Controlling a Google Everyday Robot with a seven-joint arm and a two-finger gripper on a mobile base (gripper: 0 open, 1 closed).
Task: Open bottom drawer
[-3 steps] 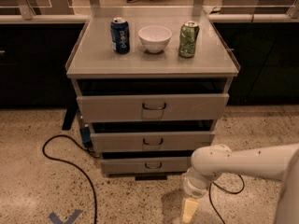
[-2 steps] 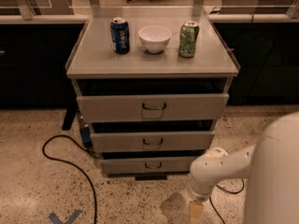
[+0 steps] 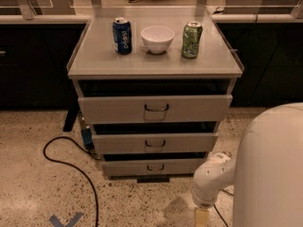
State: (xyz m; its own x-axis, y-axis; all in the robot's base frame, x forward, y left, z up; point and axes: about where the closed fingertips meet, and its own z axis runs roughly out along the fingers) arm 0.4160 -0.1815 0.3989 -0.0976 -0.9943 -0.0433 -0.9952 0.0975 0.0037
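Step in hand: approach, as I judge it. The gripper (image 3: pixel 202 216) is low by the floor and not at the handle, so the pull is not yet begun.
Gripper: at the bottom edge of the view, right of centre, below the white arm (image 3: pixel 210 181). Only its pale tip shows, pointing down.
Gripper state: cannot tell whether it is apart or together. Nothing shows in its hold.
Bottom drawer (image 3: pixel 128 168): lowest of 3 grey fronts in the cabinet, just above the floor, with a small dark loop handle (image 3: pixel 155 167) at its centre and a dark gap above its front.
Drawer relative to gripper: up and to the left of the gripper, apart from it. The front's right end is the nearest part.
Next move: likely bring the gripper left and in toward the cabinet, level with the handle, take the loop, then pull straight out.
Care: the middle drawer (image 3: pixel 123 144) sits just above, so aim low.
Counter (image 3: pixel 94 60): carries a blue can (image 3: pixel 122 36), white bowl (image 3: pixel 157 38) and green can (image 3: pixel 191 40) in 1 row.
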